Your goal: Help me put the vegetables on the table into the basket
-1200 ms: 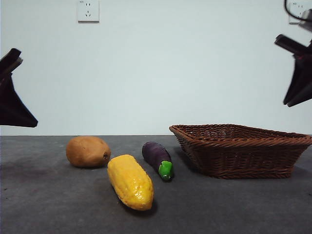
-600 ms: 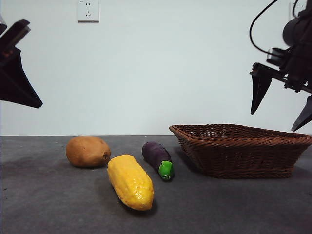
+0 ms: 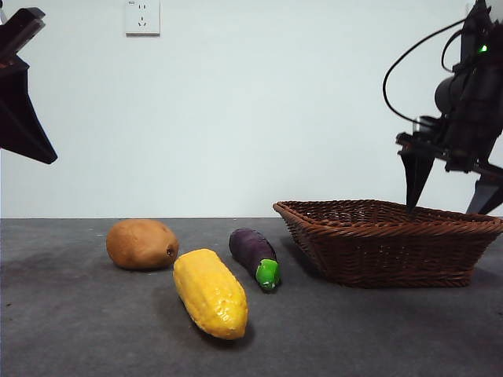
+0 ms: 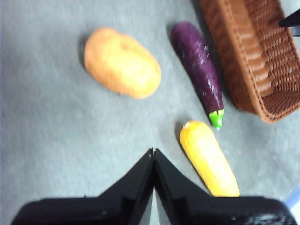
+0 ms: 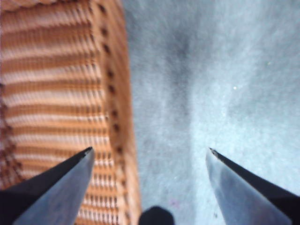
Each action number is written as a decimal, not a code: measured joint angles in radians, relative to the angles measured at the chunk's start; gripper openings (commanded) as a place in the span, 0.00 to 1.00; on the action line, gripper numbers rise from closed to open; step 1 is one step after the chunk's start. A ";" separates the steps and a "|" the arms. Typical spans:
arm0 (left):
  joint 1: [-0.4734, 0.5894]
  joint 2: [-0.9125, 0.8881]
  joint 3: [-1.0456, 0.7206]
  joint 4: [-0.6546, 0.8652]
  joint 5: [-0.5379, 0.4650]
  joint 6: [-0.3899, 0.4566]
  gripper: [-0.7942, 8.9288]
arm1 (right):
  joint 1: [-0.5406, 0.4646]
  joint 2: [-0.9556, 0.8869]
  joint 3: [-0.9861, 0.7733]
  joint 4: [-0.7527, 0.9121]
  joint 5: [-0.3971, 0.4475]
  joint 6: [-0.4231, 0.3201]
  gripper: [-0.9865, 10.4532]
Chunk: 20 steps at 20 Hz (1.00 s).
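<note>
My dark grey table point(image 3: 71, 330) carries potato point(image 3: 142, 243), corn cob point(image 3: 210, 292) and eggplant point(image 3: 255, 257). The wicker basket point(image 3: 391, 243) sits beside them.

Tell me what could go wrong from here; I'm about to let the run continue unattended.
1. The right gripper, jaws open, straddles the basket rim; descending, it could knock or shove the basket.
2. The eggplant lies close beside the basket wall, so grasping it may be cramped.
3. The corn and potato are rounded and could roll when the shut left gripper reaches for them.
</note>
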 measured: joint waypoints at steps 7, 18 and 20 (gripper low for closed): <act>-0.012 0.006 0.000 -0.023 0.000 -0.002 0.08 | 0.025 0.051 0.000 0.022 -0.008 -0.008 0.28; -0.178 0.007 0.000 -0.083 0.000 -0.109 0.08 | 0.061 0.049 0.009 0.014 0.016 -0.023 0.08; -0.236 0.007 0.000 -0.002 0.001 -0.151 0.08 | 0.061 0.023 0.009 -0.021 0.020 -0.026 0.08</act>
